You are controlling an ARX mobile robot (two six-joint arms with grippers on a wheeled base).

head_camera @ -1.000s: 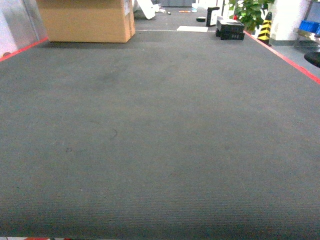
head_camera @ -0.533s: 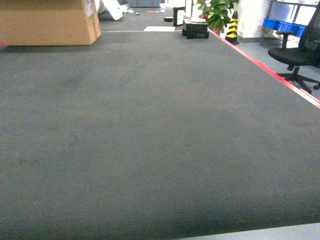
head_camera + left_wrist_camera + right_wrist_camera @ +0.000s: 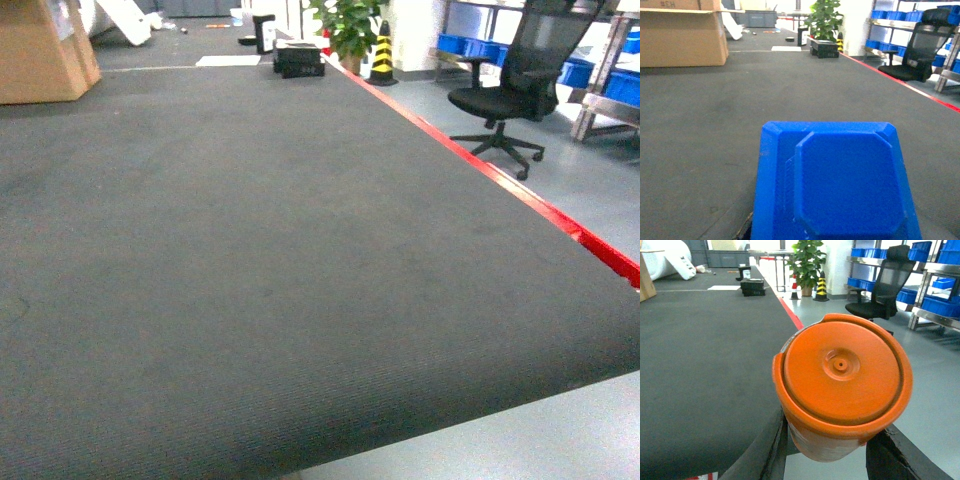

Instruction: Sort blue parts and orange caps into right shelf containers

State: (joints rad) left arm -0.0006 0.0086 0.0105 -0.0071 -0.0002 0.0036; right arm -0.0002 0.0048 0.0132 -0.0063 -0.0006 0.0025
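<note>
Orange cap point(image 3: 842, 385) faces the camera, flat face forward, in right gripper point(image 3: 835, 450).

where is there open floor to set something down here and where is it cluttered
The dark conveyor belt lies bare from the cardboard box on the left across to the red edge strip on the right. Clutter sits at the far end: black cases, potted plant, striped cone. Beyond the strip, the office chair crowds the grey floor.

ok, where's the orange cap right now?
Right wrist view only: the orange cap fills the foreground, held between the right gripper fingers, with the office chair behind it.
</note>
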